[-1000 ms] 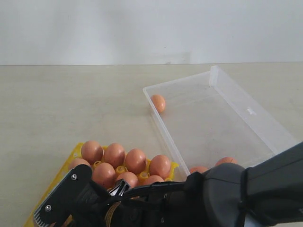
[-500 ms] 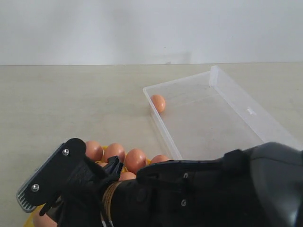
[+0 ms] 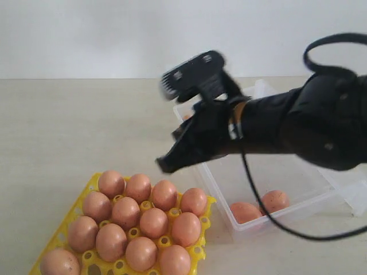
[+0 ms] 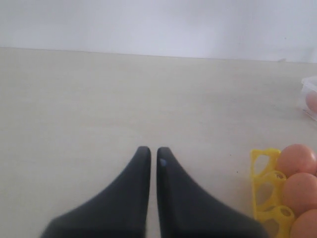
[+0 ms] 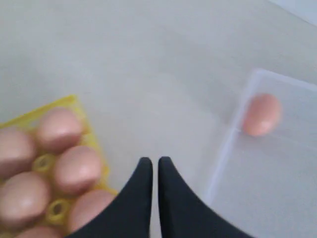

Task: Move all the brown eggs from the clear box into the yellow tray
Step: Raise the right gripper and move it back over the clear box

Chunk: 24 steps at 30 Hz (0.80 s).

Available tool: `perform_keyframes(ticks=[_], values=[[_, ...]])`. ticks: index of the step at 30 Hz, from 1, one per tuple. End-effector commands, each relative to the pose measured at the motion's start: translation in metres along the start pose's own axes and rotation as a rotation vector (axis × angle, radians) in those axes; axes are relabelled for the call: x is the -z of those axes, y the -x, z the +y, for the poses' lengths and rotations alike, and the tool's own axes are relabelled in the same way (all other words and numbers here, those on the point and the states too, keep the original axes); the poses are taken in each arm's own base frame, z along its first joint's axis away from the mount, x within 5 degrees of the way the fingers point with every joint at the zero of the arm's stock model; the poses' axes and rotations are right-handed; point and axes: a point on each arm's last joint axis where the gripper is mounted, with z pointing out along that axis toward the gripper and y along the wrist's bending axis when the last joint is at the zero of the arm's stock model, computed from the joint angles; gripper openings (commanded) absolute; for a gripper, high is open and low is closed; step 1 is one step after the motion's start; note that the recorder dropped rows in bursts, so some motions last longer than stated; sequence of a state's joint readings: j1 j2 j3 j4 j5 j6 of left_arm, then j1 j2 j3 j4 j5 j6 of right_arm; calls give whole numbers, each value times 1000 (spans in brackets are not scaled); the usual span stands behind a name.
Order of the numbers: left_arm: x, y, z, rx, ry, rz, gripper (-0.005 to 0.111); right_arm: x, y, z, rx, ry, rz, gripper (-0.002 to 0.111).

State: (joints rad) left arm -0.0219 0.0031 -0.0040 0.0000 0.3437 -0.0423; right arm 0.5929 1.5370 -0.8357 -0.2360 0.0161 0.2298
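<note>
Right pincer [image 3: 166, 165], clenched and empty, hangs just beside the clear box [image 3: 298, 183]; I reckon I'm going for one of the brown eggs [image 3: 274, 200] inside, so it must open first.

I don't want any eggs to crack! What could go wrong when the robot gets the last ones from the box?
The right gripper is shut; pushed down like that, it could poke an egg. The eggs lie loose in the clear box and might roll away. The yellow tray looks crowded, so a newcomer may bump neighbours.
</note>
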Motion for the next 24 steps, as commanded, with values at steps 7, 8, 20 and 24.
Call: perform_keyframes(ticks=[7, 8, 20, 24], values=[[0, -1, 0, -4, -1, -5, 4, 27, 9, -117, -615, -249, -260, 0], [0, -1, 0, -4, -1, -5, 4, 29, 11, -120, -614, -249, -288, 0], [0, -1, 0, -4, -1, -5, 4, -9, 64, -157, -400, -322, 227, 0], [0, -1, 0, -4, -1, -5, 4, -43, 84, -153, -396, -47, 471, 0]])
